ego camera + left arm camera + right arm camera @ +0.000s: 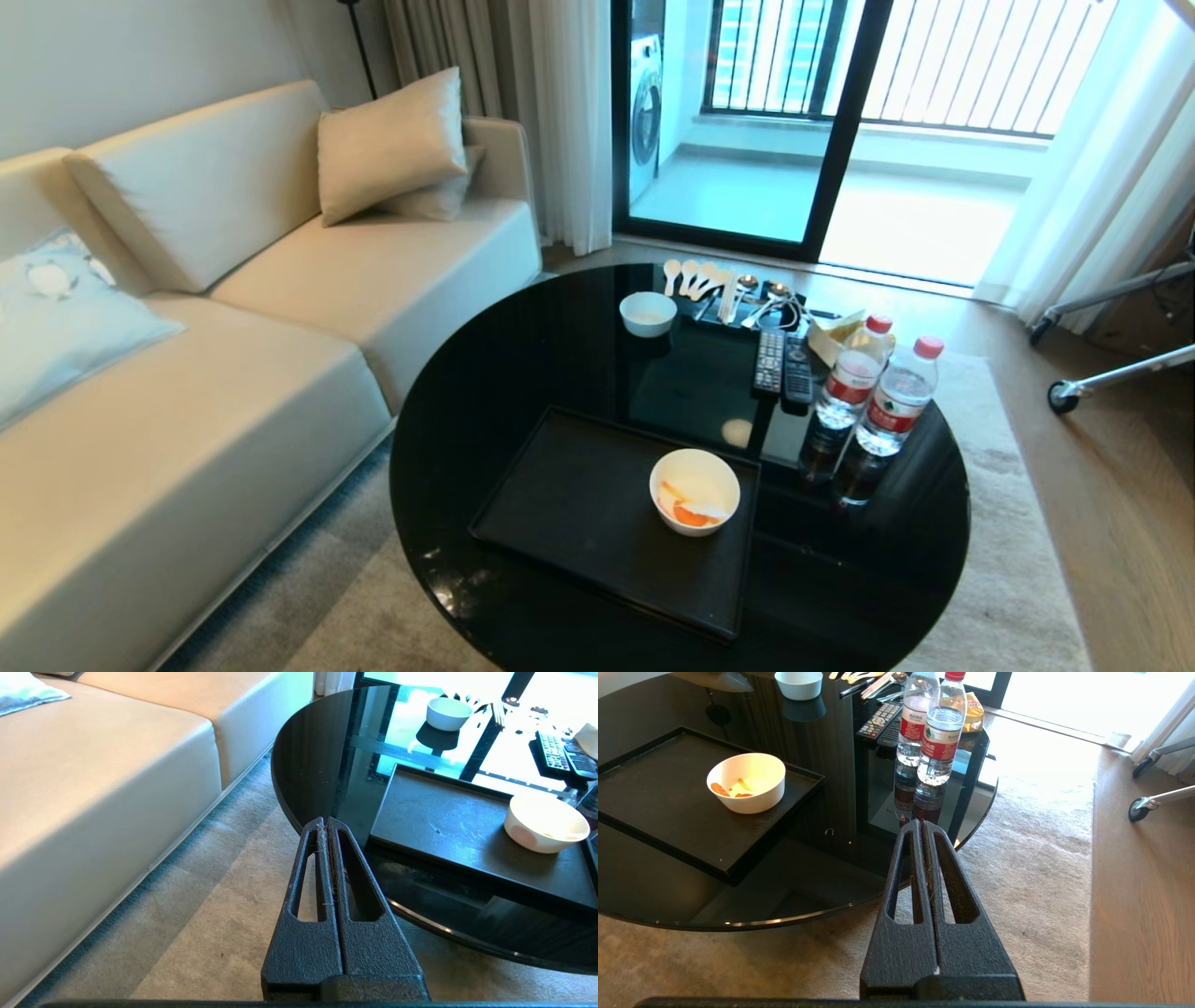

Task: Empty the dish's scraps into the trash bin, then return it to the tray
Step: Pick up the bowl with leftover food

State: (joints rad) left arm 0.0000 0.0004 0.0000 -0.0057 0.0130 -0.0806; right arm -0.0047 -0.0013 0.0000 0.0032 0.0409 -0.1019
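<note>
Dish [695,491] sits upright on the tray [569,504], toward its right-hand far corner, with the scraps [689,510] inside: orange and pale pieces. Tray rests on the round black table [485,373]. Trash bin is not visible in any view. Judgement: no step of the task is done; lifting, emptying and returning the dish all remain. Left gripper [325,822] hangs low off the table's near edge over the carpet [210,914], fingers clenched together, holding nothing. Right gripper [922,823] hangs likewise beside the table's right side, fingers pressed together, empty. Further back stand a smaller bowl [647,313], two remotes [782,364] and two water bottles [878,392].
</note>
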